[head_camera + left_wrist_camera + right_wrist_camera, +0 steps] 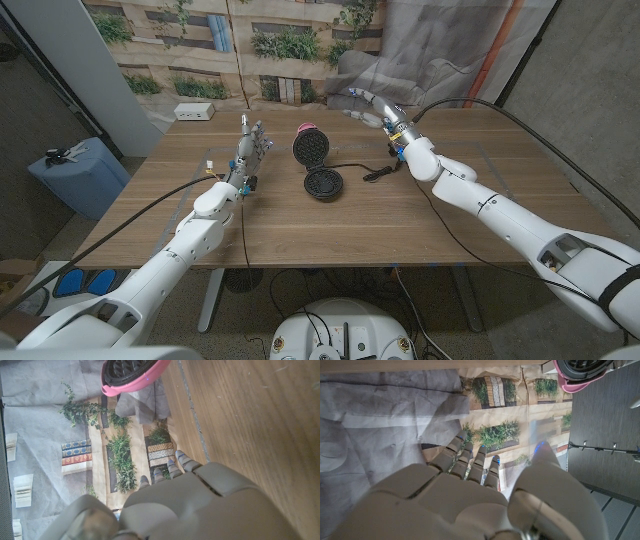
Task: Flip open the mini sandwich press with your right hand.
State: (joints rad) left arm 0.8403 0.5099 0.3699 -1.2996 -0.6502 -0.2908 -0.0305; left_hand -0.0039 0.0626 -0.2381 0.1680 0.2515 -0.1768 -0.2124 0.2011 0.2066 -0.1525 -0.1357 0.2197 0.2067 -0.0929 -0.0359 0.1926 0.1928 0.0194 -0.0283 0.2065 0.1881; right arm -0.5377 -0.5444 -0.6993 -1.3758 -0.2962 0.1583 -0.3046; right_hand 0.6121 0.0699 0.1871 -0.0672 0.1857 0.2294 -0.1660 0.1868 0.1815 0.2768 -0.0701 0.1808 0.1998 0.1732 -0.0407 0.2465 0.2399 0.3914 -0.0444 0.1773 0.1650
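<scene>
Head view showed one wooden tabletop [420, 225] with one pink sandwich press [315, 165] at its middle, lid standing open. Left hand [252, 145] stood near it, fingers straight and close together, holding nothing. Farther back, right hand [372, 108] hovered empty, fingers spread.

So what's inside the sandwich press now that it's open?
The sandwich press stands open: dark ridged plates show in the base and raised pink lid, with no food visible. What lies under the base is covered.
</scene>
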